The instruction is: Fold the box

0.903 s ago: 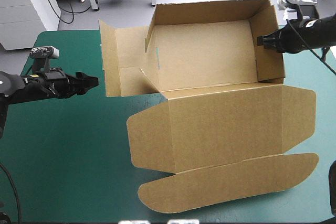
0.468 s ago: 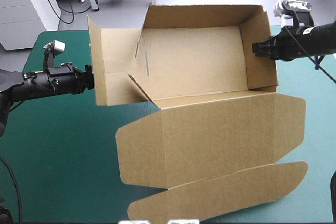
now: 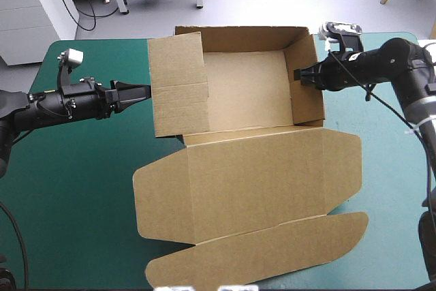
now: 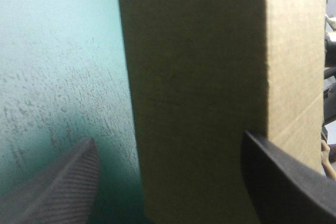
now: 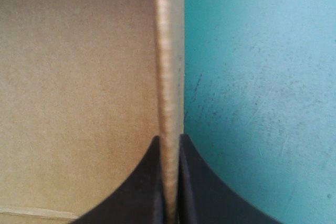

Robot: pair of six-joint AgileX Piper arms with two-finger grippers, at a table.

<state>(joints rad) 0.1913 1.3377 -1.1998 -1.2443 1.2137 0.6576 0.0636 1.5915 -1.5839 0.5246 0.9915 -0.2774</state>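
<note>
The brown box (image 3: 245, 86) stands as an open tray at the far middle of the table, its lid (image 3: 259, 175) lying flat toward the near edge with a rounded tuck flap (image 3: 272, 250). My right gripper (image 3: 298, 75) is shut on the tray's right wall, and the board edge (image 5: 168, 51) runs up between its fingers (image 5: 168, 140). The left wall flap (image 3: 177, 86) is raised. My left gripper (image 3: 142, 91) is open at that flap's outer edge. In the left wrist view the board (image 4: 210, 77) fills the space between and ahead of the spread gripper (image 4: 168, 139).
Bare teal-green cover (image 3: 68, 182) lies to the left of the box under the left arm, with a narrower strip (image 3: 388, 168) to the right. The tuck flap reaches close to the table's near edge.
The box has slid left and nearer with my right gripper holding its wall. The left flap, earlier splayed outward, now stands raised. My left gripper has moved right to it.
</note>
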